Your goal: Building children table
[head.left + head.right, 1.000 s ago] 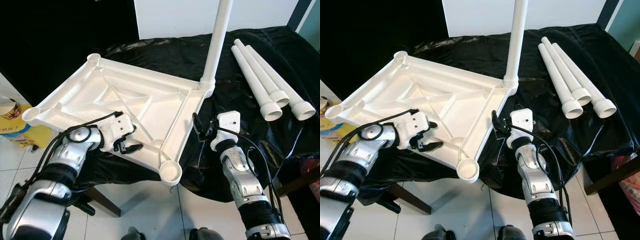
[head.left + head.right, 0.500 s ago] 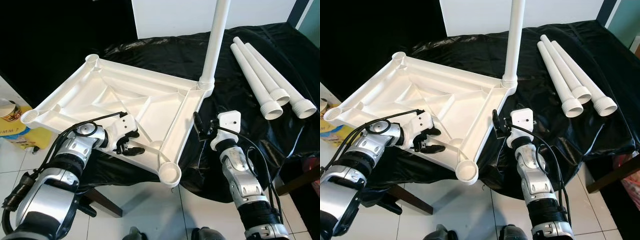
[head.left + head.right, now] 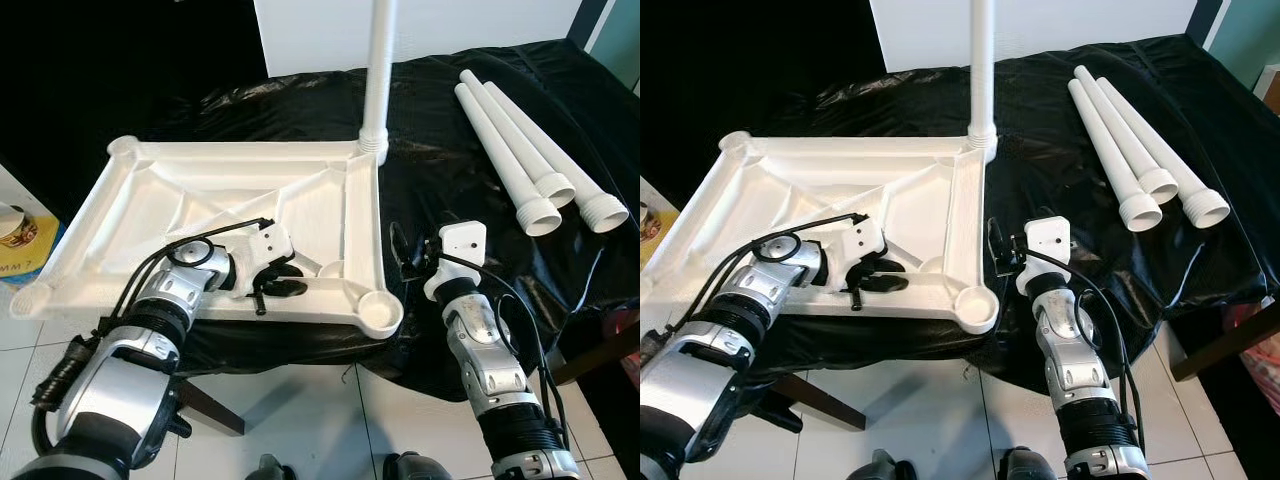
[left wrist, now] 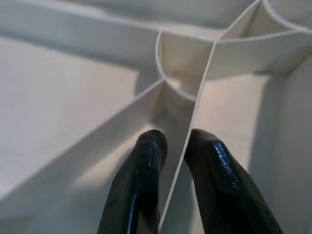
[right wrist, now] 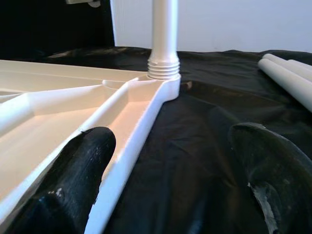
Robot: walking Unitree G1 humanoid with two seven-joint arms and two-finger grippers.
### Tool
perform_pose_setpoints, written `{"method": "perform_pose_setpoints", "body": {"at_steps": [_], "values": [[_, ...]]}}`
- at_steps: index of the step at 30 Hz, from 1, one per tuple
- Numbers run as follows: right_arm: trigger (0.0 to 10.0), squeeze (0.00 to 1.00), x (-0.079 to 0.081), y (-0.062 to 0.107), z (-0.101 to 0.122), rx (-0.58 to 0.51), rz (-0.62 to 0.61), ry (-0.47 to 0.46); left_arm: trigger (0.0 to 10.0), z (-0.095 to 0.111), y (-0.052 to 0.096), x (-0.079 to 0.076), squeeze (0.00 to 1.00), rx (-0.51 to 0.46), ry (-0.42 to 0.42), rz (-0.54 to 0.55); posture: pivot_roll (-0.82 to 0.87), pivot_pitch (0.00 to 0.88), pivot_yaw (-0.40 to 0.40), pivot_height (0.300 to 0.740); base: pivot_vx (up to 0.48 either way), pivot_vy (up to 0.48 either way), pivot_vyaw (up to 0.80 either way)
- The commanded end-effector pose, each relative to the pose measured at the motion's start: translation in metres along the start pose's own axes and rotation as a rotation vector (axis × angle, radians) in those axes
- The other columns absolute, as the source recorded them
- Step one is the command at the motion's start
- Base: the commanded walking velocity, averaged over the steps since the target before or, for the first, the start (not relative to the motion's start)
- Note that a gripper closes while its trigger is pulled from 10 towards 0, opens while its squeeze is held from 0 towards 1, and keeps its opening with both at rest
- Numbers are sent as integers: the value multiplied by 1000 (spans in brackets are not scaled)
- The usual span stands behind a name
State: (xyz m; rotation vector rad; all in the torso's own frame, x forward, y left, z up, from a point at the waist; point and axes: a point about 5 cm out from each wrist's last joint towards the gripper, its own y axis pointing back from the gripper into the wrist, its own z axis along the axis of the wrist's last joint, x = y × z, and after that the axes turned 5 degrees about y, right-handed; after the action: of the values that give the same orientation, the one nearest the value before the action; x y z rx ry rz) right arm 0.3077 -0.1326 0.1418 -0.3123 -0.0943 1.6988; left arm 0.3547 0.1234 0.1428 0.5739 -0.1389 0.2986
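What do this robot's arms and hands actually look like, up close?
Both arms are shiny silver metal in rounded segments, with ribbed black sleeves lower down and black cables looping along them. Each wrist carries a small white box. The left hand and the right hand each end in two long black fingers, smooth and rounded at the tips; the right one's pads look scuffed.

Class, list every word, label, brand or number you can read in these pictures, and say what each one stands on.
"MM": the end of a cut-off word in dark letters on the yellow package on the floor, at the picture's left edge.
The round container beside it bears a printed label, too small and blurred to read.
The white tabletop and loose legs carry no print.
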Motion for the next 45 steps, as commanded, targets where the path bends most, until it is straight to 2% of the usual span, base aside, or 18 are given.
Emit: {"method": "perform_pose_setpoints", "body": {"at_steps": [1,4,8,9,10,11,12,13,14,24,26,29,31,32,33,36,38,45], "values": [[10000,0,3,3,-4,21,6,-6,10000,2,-3,0,0,-42,-7,88,-58,105,83,740,0,0,0],[10000,0,4,2,-4,24,10,-7,10000,16,-16,-12,0,-127,-53,73,-53,108,77,740,0,0,0],[10000,0,4,2,-4,25,11,-7,10000,20,-19,-15,0,-154,-54,69,-53,108,77,740,0,0,0],[10000,0,4,1,-4,26,10,-6,10000,24,-21,-17,475,-181,-46,79,-51,108,75,740,0,0,0],[10000,0,3,1,-6,42,-11,-8,10000,39,-24,-21,1000,-247,-81,124,-49,115,75,740,0,0,0],[10000,0,3,1,-6,42,-11,-8,10000,39,-24,-21,1000,-247,-81,124,-49,115,75,740,0,0,0],[10000,0,2,0,-6,49,-20,-7,10000,44,-24,-21,678,-265,-92,143,-49,115,75,740,0,0,0],[10000,0,2,0,-6,49,-20,-7,10000,44,-24,-21,678,-265,-92,143,-49,115,75,740,0,0,0],[10000,0,1,0,-7,55,-33,-7,10000,49,-22,-20,0,-293,-95,171,-49,115,75,740,0,0,0],[10000,0,-21,-3,-13,104,-187,27,10000,64,2,-15,0,-446,-57,349,-47,108,61,740,0,0,0],[10000,0,-35,-6,-12,103,-272,62,10000,67,11,-16,0,-508,-2,423,-44,100,51,740,0,0,0],[10000,0,-47,-7,-12,111,-348,77,10000,67,16,-18,0,-554,54,474,-41,95,44,740,0,0,0],[10000,0,-60,-6,-15,137,-438,81,10000,66,17,-22,0,-582,118,507,-40,93,39,740,0,0,0],[10000,0,-60,-6,-15,137,-438,81,10000,66,17,-22,0,-582,118,507,-40,93,39,740,0,0,0],[10000,0,-70,-3,-18,161,-507,73,10000,65,16,-27,0,-605,152,538,-38,88,34,740,0,0,0],[10000,0,-74,-2,-20,174,-535,64,10000,65,15,-31,0,-622,188,545,-38,81,30,740,0,0,0],[10000,0,-78,-1,-23,187,-561,56,10000,63,13,-37,0,-632,243,542,-38,76,28,740,0,0,0],[10000,0,-86,1,-27,207,-604,37,10000,62,8,-46,0,-636,305,542,-41,70,30,740,0,0,0]]}}
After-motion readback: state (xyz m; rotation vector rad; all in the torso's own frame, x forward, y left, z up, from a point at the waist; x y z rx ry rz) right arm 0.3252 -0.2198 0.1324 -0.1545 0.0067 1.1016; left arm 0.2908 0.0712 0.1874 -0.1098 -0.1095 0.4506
